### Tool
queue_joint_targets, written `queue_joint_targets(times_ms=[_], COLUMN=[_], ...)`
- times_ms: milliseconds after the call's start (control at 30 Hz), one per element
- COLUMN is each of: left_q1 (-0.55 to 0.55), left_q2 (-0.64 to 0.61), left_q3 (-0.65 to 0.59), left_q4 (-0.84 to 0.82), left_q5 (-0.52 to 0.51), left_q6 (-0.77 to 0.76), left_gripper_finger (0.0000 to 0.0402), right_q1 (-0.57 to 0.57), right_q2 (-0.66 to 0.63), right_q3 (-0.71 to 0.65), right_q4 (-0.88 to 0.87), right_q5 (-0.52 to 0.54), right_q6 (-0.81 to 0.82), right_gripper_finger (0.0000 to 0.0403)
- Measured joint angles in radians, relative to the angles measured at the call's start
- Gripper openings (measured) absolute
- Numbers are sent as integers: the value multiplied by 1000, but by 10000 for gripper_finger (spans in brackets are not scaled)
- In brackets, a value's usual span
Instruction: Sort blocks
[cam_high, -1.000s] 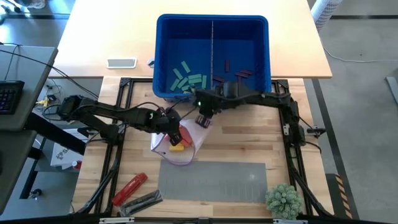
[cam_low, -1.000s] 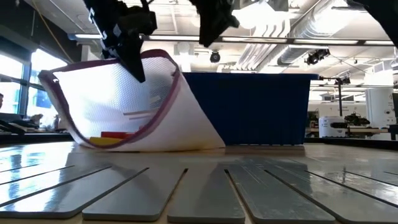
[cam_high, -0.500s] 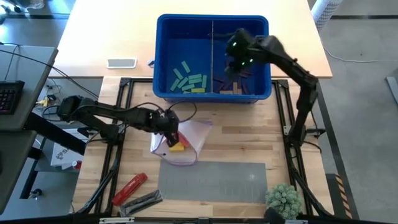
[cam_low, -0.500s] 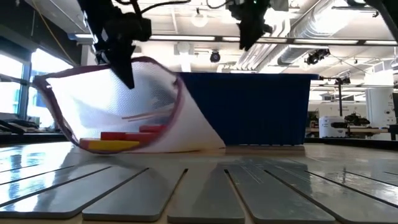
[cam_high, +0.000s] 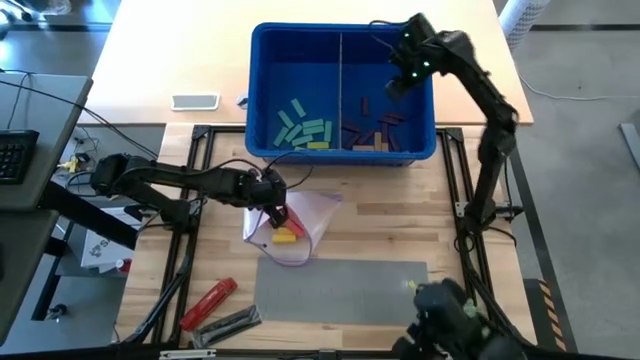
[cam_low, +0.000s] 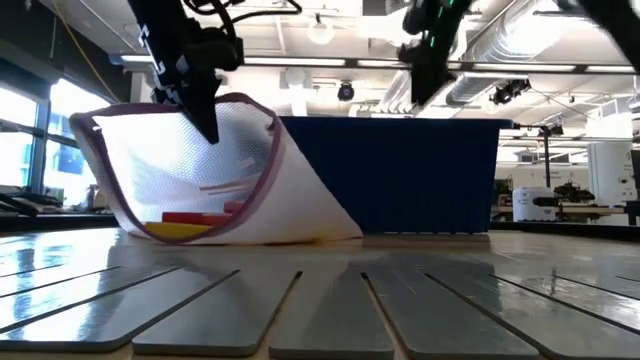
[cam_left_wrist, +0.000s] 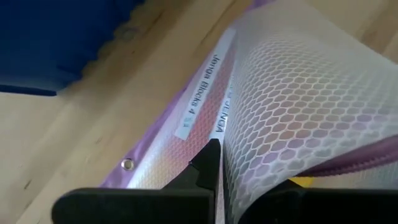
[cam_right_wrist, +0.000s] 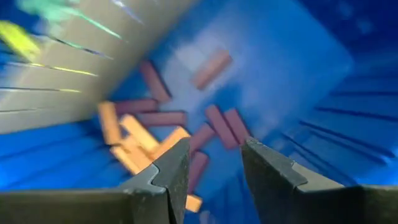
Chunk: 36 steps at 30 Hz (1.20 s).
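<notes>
A white mesh bag (cam_high: 300, 228) with a purple rim lies on the wooden table, its mouth held up by my left gripper (cam_high: 272, 205), which is shut on it. A yellow block (cam_low: 170, 230) and a red block (cam_low: 190, 216) lie inside on the bag's lower side. Behind it stands a blue bin (cam_high: 340, 30) with a divider. Teal, green and yellow blocks (cam_high: 303, 128) lie in its left half, dark red and tan blocks (cam_high: 372, 133) in its right half. My right gripper (cam_right_wrist: 214, 155) hovers open above the right half, nothing between its fingers. My left gripper pinches the bag's mesh wall at the upper rim of its mouth (cam_low: 222, 100) between its two fingers (cam_left_wrist: 208, 163). The fingers come from above, slanting down. The rim is held up and the mouth stands open, while the bag's underside (cam_low: 250, 236) rests on the table.
A grey slatted mat (cam_high: 340, 290) lies in front of the bag. A red cylindrical tool (cam_high: 208, 302) and a dark tool (cam_high: 228, 322) lie near the front left. A dark shape (cam_high: 450, 320) shows at the front right. A small white device (cam_high: 195, 100) lies left of the bin.
My right gripper has swung from beside the bag toward the table's far edge and to the right, rising a little, and now hangs over the bin's right half. My left gripper keeps its hold on the bag's rim.
</notes>
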Motion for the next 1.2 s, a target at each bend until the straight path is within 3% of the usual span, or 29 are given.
queue_joint_targets(times_ms=[300,367,467,800,933,1100,1200], left_q1=[10,10,10,8,13,17,23], left_q2=[6,8,8,13,13,19,18], left_q3=[0,0,1,1,1,1,1], left_q4=[-24,-33,-38,-77,-78,-78,-78], left_q5=[42,53,57,77,76,78,79], left_q6=[-44,-61,-80,-90,-105,-114,-114], left_gripper_finger=[0,0,0,0,0,0,0], right_q1=[-99,-109,-121,-95,-79,-62,-45], right_q2=[174,221,262,367,374,420,441], right_q3=[-4,-8,0,-6,-3,-6,-4], right_q4=[-7,11,83,113,175,168,177], right_q5=[-60,-25,-65,-32,-71,-102,-134], right_q6=[-158,-161,-108,-207,-51,311,415], right_gripper_finger=[185,201,217,220,220,220,220])
